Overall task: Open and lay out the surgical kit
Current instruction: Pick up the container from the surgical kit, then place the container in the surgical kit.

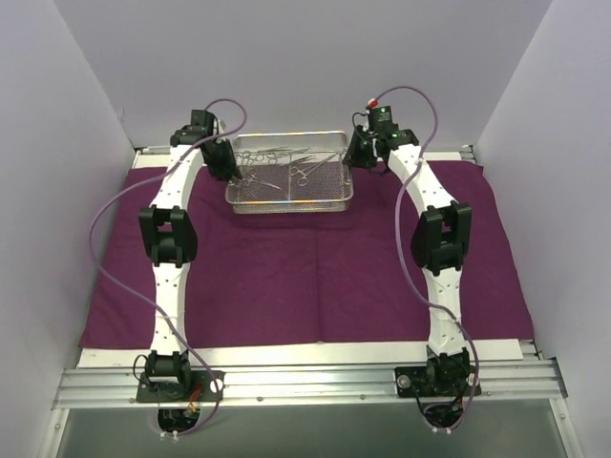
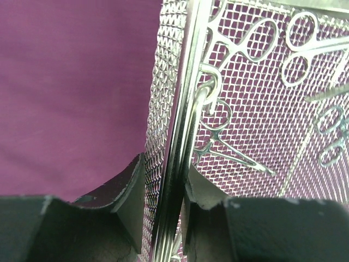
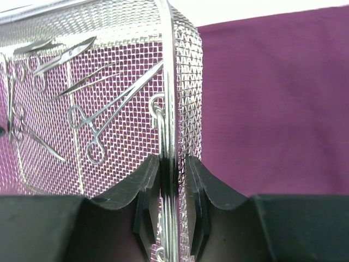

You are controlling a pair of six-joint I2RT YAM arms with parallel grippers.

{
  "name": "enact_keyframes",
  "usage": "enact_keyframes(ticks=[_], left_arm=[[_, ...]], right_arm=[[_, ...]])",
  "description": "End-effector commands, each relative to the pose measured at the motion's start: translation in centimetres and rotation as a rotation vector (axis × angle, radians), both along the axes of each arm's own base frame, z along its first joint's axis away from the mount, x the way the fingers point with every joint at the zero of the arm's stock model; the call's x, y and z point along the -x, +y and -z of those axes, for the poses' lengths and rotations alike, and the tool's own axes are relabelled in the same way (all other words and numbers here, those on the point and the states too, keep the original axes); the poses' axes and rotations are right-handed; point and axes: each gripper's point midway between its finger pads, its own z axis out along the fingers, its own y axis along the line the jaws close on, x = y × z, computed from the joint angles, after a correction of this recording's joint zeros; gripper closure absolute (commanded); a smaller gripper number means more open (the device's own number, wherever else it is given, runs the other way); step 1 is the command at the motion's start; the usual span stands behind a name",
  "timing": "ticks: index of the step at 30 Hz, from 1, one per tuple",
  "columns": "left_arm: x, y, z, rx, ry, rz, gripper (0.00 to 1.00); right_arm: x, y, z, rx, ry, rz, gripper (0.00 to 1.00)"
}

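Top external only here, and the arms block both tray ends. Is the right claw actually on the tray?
Observer: Yes. The right wrist view shows the right claw astride the end wall of the wire-mesh tray, one finger inside, one outside, tight on the rim.
Operator: Left one?
Observer: The left claw straddles the opposite end wall the same way. I cannot tell whether it is squeezing.
Operator: Instruments near its fingers?
Observer: The nearest ring-handled instrument lies on the mesh floor, not touching the inner finger.
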Motion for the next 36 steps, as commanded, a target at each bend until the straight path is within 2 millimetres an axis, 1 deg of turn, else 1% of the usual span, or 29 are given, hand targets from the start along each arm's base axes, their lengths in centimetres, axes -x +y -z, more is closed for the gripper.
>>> enact_keyframes(ticks=[1,2,3,4,5,6,7,8,9,10,11,12,13,14,16,17,18,19,20,22,23,25,29,33,35,36], left_arm=[[-0.9,3.8,-14.7,0.121,-0.284,-0.106,0.98],[-0.3,4.6,-15.2,0.106,-0.283,-0.116,0.98],[-0.1,7.7,-15.0,0.085,-0.274,-0.165,0.98],[0.4,8.6,-13.7,0.075,-0.237,-0.177,0.98],[1.0,9.5,-14.1,0.058,-0.243,-0.176,0.98],[1.4,11.4,-14.0,0.036,-0.238,-0.205,0.98],[1.9,12.3,-13.6,0.010,-0.229,-0.204,0.98],[2.8,13.1,-13.4,-0.008,-0.214,-0.212,0.98],[3.3,14.3,-13.3,-0.022,-0.211,-0.228,0.98],[3.6,15.1,-13.2,-0.044,-0.213,-0.233,0.98],[4.4,15.7,-12.6,-0.051,-0.193,-0.239,0.98],[4.7,16.2,-12.3,-0.056,-0.186,-0.247,0.98],[5.0,17.5,-11.9,-0.064,-0.175,-0.263,0.98],[5.5,17.9,-11.1,-0.063,-0.152,-0.266,0.98],[5.8,18.9,-10.3,-0.068,-0.136,-0.271,0.98],[6.0,19.7,-9.8,-0.073,-0.126,-0.284,0.98],[6.2,20.0,-9.0,-0.075,-0.110,-0.285,0.98],[6.0,20.4,-8.6,-0.077,-0.113,-0.284,0.98],[6.0,20.7,-7.9,-0.071,-0.103,-0.283,0.98],[5.7,20.8,-7.3,-0.072,-0.097,-0.277,0.98],[5.6,20.7,-6.6,-0.067,-0.083,-0.275,0.98],[5.4,20.8,-6.0,-0.060,-0.075,-0.278,0.98],[4.9,20.7,-3.8,-0.040,-0.045,-0.288,0.98],[4.6,20.6,-2.1,-0.025,-0.016,-0.284,0.98],[4.6,20.8,-1.0,-0.023,0.005,-0.286,0.96],[4.6,20.8,-0.6,-0.025,0.011,-0.287,0.93]], right_arm=[[2.2,3.7,-6.4,-0.051,-0.090,-0.045,1.00],[2.3,4.8,-6.2,-0.055,-0.090,-0.060,1.00],[3.0,6.9,-6.1,-0.067,-0.089,-0.089,1.00],[3.1,8.2,-6.8,-0.078,-0.105,-0.108,1.00],[3.3,9.6,-6.1,-0.082,-0.094,-0.126,1.00],[4.2,11.9,-6.1,-0.094,-0.094,-0.160,1.00],[4.3,13.3,-6.7,-0.106,-0.112,-0.177,1.00],[4.6,14.5,-5.9,-0.109,-0.100,-0.197,1.00],[5.5,16.5,-5.9,-0.115,-0.104,-0.229,1.00],[5.8,17.4,-5.8,-0.123,-0.104,-0.237,1.00],[6.1,18.4,-4.9,-0.123,-0.089,-0.248,1.00],[6.4,19.1,-4.5,-0.130,-0.081,-0.260,1.00],[7.0,20.4,-4.3,-0.138,-0.082,-0.279,1.00],[7.2,20.9,-3.7,-0.134,-0.075,-0.286,1.00],[8.0,22.2,-3.0,-0.128,-0.071,-0.310,1.00],[8.2,22.6,-2.1,-0.117,-0.059,-0.320,1.00],[8.3,22.8,-1.9,-0.117,-0.056,-0.324,1.00],[8.4,23.0,-1.6,-0.114,-0.050,-0.327,1.00],[8.4,23.0,-0.9,-0.107,-0.040,-0.330,1.00],[8.4,23.1,-0.3,-0.100,-0.036,-0.329,1.00],[8.5,23.2,0.4,-0.096,-0.024,-0.332,1.00],[8.5,23.3,0.8,-0.095,-0.015,-0.337,1.00],[8.7,23.1,2.3,-0.081,0.017,-0.338,1.00],[8.9,22.7,3.9,-0.059,0.042,-0.339,1.00],[9.0,22.6,4.6,-0.060,0.059,-0.336,1.00],[8.9,22.5,4.8,-0.059,0.060,-0.332,1.00]])
